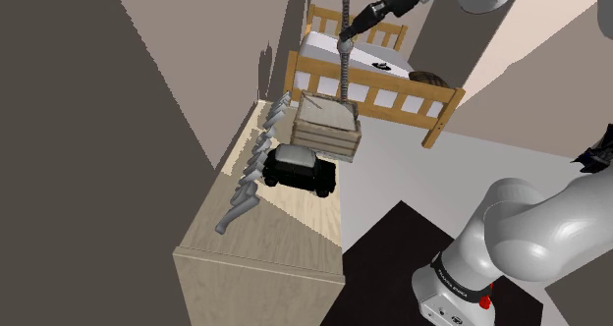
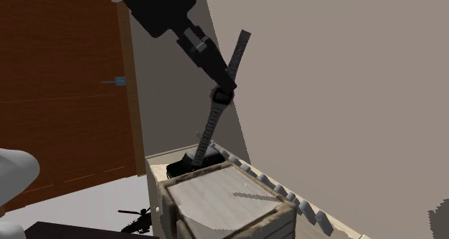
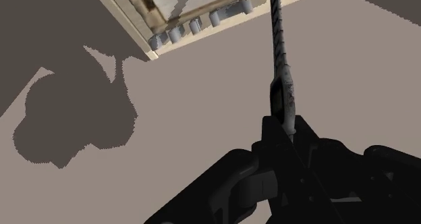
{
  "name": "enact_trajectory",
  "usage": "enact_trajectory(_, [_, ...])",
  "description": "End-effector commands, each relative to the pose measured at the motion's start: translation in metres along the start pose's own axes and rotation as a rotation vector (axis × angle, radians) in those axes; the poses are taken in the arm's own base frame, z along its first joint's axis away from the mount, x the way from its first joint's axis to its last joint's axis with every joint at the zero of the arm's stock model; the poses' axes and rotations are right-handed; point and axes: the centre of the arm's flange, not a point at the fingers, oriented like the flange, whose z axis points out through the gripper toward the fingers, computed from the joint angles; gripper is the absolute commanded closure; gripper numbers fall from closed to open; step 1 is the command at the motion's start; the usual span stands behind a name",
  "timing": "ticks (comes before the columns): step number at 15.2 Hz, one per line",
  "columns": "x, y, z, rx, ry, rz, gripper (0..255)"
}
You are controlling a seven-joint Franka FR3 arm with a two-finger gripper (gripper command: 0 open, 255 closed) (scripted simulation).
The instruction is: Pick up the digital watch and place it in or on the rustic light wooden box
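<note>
Where the shoulder view begins at its left, we meet a row of grey objects, then a black toy car (image 1: 300, 169), then the slatted wooden box (image 1: 326, 126). The digital watch (image 1: 349, 74) hangs by its strap above the box's top, clamped in the gripper (image 1: 356, 27). We judge it wise to centre it over the box, then lower before releasing. A brown door (image 2: 65, 93) appears in the second exterior view, a bed (image 1: 393, 79) in the shoulder view.

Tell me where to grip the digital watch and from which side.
Take the digital watch at its thicker middle case, closing across the narrow band from the side, as the gripper holds it now. The long strap runs straight above and below, so a middle hold likely keeps it balanced over the wooden box.
</note>
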Motion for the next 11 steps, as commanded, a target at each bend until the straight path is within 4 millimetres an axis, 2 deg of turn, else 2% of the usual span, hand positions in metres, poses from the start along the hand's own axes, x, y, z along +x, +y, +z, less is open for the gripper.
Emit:
enact_trajectory(1, [-0.007,0.002,0.008,0.000,0.000,0.000,255])
enact_trajectory(8, [-0.030,0.010,0.034,0.000,0.000,0.000,255])
enact_trajectory(11, [-0.030,0.010,0.034,0.000,0.000,0.000,255])
